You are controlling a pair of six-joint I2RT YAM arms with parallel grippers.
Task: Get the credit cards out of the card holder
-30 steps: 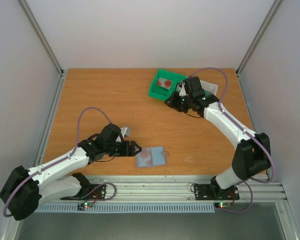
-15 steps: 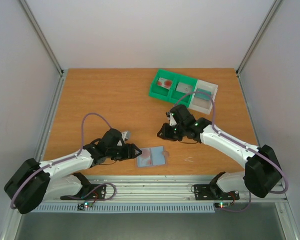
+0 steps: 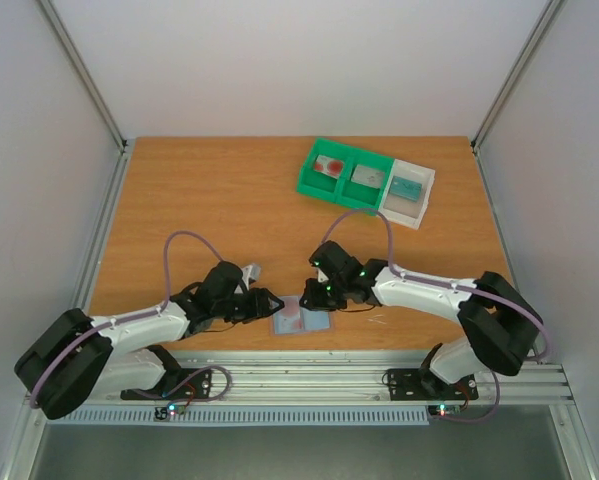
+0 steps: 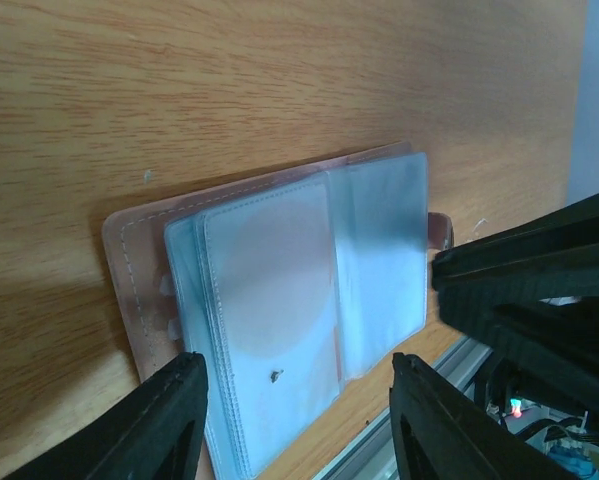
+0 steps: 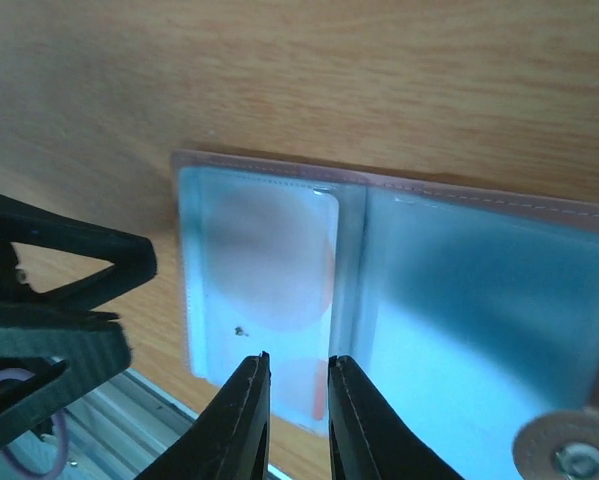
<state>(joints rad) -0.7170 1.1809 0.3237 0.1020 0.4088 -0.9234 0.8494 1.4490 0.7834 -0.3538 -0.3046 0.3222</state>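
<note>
The right gripper (image 5: 296,372), jaws narrowly parted on nothing, hovers nearest, over the card holder (image 5: 479,290) beside its red-blotched credit card (image 5: 264,255); the left gripper (image 4: 297,365) sits spread open alongside.

The orange-brown wooden table (image 3: 209,200) stretches ahead of me, its grain running side to side, and my close views show the same board. Toward the far right stands a green tray (image 3: 317,190), turned at a slant and split into compartments. A white tray (image 3: 428,190) sits touching its right end, at the same slant. A faint pale scuff (image 3: 377,320) marks the wood near the front edge. Along that near edge run silver aluminium rails (image 3: 329,375), with a white ribbed strip (image 3: 299,413) just below them. Plain white walls (image 3: 299,60) close in the back and sides, and grey metal struts (image 3: 79,65) rise at the two far corners.
</note>
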